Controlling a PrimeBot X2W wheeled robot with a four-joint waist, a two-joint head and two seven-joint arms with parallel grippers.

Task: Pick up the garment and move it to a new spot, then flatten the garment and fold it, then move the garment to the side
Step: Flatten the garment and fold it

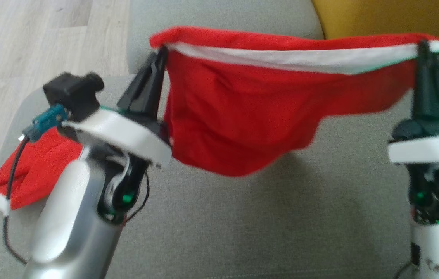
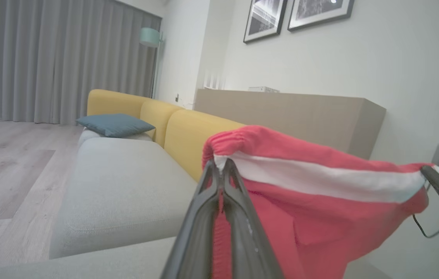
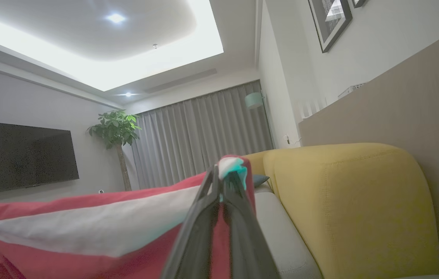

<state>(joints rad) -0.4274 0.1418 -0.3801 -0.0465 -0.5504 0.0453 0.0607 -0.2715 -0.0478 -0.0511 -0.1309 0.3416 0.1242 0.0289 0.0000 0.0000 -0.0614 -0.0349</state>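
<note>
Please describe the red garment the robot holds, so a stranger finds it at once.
Above the grey fabric sofa seat, a red cloth garment with a white band hangs stretched between the left claw and right claw. The other red cloth lies on the seat.

Across upper centre, garment [image 1: 242, 116] strung from left gripper [image 1: 161, 51] at its left end to right gripper [image 1: 422, 45] at its right, above sofa seat [image 1: 281, 228]. Lower left, behind left arm [image 1: 68, 221]: seemingly another cloth [image 1: 37, 170] on the seat. Upper right: backrest [image 1: 382, 15].

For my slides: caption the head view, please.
The left gripper and right gripper hold the red garment stretched by its white band above the grey sofa.
</note>
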